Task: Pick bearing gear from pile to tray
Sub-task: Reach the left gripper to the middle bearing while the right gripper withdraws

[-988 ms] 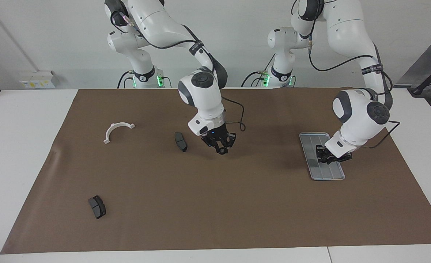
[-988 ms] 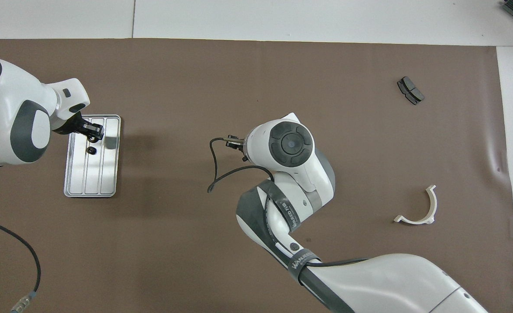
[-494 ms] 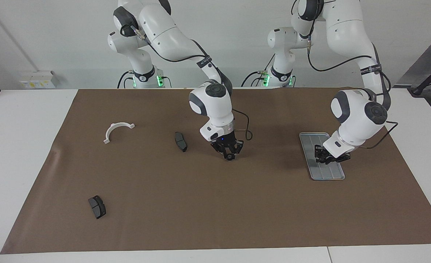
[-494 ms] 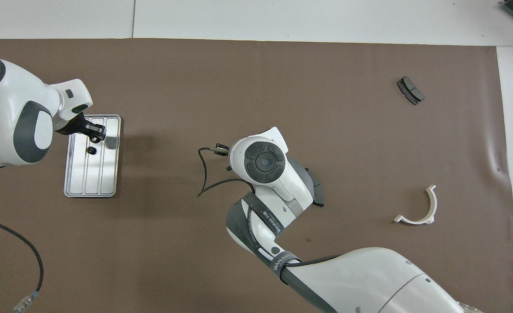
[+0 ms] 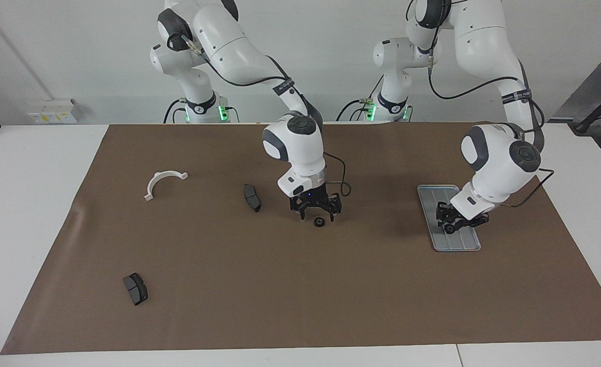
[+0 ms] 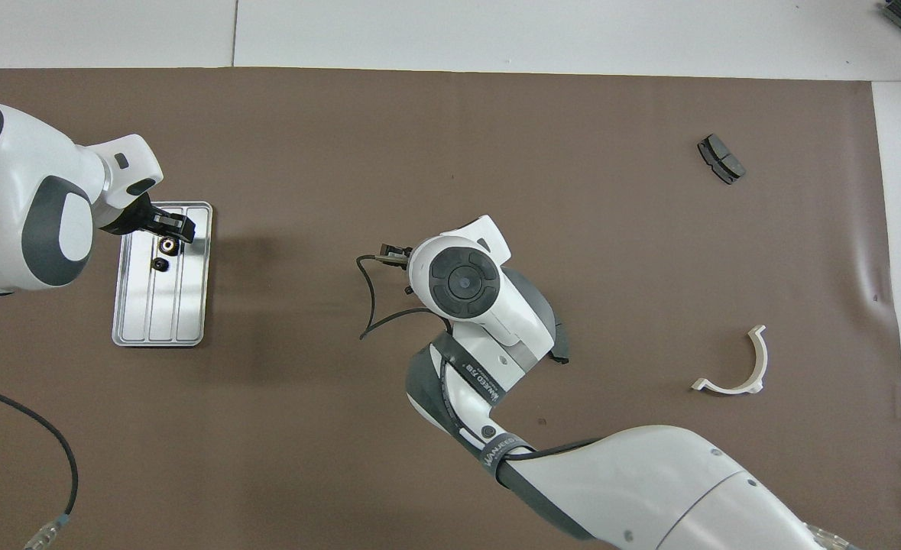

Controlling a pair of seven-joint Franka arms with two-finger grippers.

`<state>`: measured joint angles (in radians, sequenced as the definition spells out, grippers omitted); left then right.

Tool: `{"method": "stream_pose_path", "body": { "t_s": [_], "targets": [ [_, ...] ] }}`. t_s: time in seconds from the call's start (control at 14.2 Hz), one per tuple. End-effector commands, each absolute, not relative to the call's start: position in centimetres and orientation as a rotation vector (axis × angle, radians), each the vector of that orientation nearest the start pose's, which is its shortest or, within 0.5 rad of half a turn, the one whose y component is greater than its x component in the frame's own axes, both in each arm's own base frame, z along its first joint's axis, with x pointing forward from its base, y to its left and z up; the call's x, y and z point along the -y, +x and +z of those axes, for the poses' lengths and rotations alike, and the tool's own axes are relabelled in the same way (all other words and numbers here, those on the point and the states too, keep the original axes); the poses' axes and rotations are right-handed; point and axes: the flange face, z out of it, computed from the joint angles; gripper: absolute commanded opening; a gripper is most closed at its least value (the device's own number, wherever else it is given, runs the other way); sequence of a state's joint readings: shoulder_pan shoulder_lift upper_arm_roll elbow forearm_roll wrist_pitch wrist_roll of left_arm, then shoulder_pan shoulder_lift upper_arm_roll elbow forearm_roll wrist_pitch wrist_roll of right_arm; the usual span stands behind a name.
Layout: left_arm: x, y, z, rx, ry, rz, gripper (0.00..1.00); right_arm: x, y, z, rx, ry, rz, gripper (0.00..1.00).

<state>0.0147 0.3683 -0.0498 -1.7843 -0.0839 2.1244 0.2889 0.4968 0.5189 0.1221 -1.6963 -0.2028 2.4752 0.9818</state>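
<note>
My right tool (image 5: 317,214) hung open over one gear (image 5: 318,221). My left tool (image 6: 169,229), apparently parted, over the tray (image 6: 190,305): two gears (image 6: 160,264) inside. Two pads (image 5: 252,197), one bracket (image 5: 163,182) on bench.

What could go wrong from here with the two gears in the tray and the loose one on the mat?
1. The loose gear lies on the mat just under the open right gripper; a slightly off-centre close could flick it away.
2. The left gripper hangs low over the tray beside two gears; pulling out sideways might knock one over the rim or shift the tray.
</note>
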Motion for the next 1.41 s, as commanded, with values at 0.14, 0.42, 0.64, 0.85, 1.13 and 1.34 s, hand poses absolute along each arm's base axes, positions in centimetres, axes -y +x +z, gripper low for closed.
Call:
{"method": "stream_pose_path", "body": {
  "t_s": [0.14,0.42,0.64,0.85,1.13,1.34],
  "targets": [
    [11.6,62.9,35.5,-0.262,-3.230,0.031,0.51,-28.9,60.3,42.0,-0.314,-3.104,-0.441,1.00],
    [20.9,60.5,35.7,-0.005,-3.234,0.054,0.50,-19.7,62.0,46.7,-0.278,-3.167,-0.427,1.00],
    [27.2,58.5,36.0,0.190,-3.241,0.008,0.49,-15.7,61.6,50.2,-0.340,-3.142,-0.406,1.00],
    [31.2,56.7,35.7,0.239,-3.246,-0.002,0.46,-11.8,60.8,52.6,-0.312,-3.146,-0.339,1.00],
    [35.1,56.3,35.4,0.346,-3.261,-0.028,0.43,-7.1,59.0,55.8,-0.244,-3.154,-0.254,1.00],
    [38.3,56.8,34.6,0.427,-3.266,-0.044,0.42,-3.7,57.7,57.7,-0.194,-3.166,-0.198,1.00]
  ]
}}
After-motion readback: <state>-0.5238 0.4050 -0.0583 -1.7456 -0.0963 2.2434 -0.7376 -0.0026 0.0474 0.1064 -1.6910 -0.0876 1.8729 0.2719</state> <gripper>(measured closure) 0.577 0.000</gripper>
